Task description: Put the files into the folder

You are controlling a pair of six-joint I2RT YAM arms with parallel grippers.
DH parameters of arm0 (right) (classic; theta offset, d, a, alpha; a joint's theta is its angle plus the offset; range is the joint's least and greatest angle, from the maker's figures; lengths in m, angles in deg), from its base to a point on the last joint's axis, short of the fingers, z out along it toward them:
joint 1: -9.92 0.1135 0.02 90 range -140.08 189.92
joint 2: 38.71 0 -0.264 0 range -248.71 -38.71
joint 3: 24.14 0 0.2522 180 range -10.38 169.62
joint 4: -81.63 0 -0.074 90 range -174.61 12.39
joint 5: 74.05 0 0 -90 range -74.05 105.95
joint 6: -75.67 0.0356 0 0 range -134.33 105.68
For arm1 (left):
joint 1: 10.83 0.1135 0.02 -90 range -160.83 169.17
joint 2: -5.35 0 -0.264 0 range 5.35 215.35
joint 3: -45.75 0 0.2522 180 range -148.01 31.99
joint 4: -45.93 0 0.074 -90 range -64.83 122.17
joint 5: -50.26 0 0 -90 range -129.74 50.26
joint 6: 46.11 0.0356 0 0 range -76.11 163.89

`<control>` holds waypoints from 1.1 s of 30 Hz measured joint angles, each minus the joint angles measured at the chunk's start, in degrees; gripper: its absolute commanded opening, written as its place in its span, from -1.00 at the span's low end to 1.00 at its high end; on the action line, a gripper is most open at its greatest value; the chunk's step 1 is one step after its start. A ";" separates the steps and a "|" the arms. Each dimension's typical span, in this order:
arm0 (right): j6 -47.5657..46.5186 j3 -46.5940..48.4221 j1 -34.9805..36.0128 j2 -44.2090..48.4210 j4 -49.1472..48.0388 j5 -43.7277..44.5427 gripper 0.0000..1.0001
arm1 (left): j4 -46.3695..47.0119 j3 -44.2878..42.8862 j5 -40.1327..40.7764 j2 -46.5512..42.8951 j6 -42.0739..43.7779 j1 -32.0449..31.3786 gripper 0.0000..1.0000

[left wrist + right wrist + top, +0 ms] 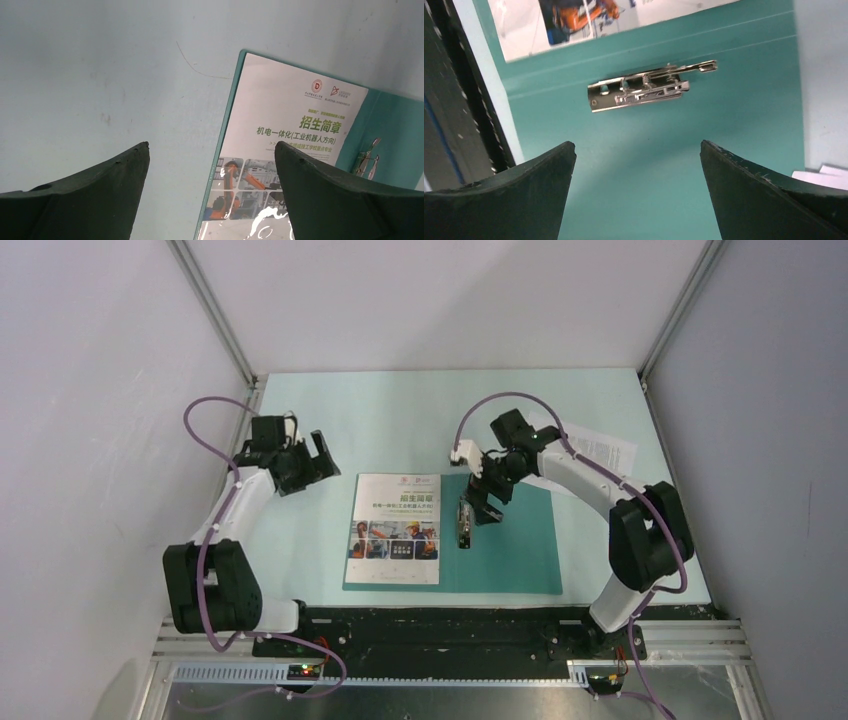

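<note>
- Pale worktop (400, 420): teal folder (520, 540) lies open at its front edge.
- brochure (395, 530) inside reads "招生简章".
- Spread wide, empty — left gripper (318, 462) beside the brochure, right gripper (486, 504) above the clip (464, 524).

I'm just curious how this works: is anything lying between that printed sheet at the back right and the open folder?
Nothing visible lies between them. The right arm reaches across above part of the text sheet, and the right half of the folder holds the clip.
</note>
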 measured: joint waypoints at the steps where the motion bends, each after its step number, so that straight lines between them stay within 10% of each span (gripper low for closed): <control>1: -2.40 -0.94 0.20 0.00 0.15 0.00 0.99 | 0.00 -0.22 0.02 0.07 0.44 -0.11 0.99; 14: -10.67 -2.43 0.39 -3.82 -6.75 2.51 0.99 | -1.77 -0.72 -0.42 1.68 3.32 -1.16 0.99; 23: 9.84 5.35 -25.73 -4.76 -8.94 3.91 0.99 | -2.89 -12.15 -3.76 7.06 3.87 -9.22 0.99; 33: 28.57 11.80 -50.07 -10.73 -8.68 9.75 0.99 | -0.31 -42.95 -7.72 33.29 -2.23 -24.72 0.98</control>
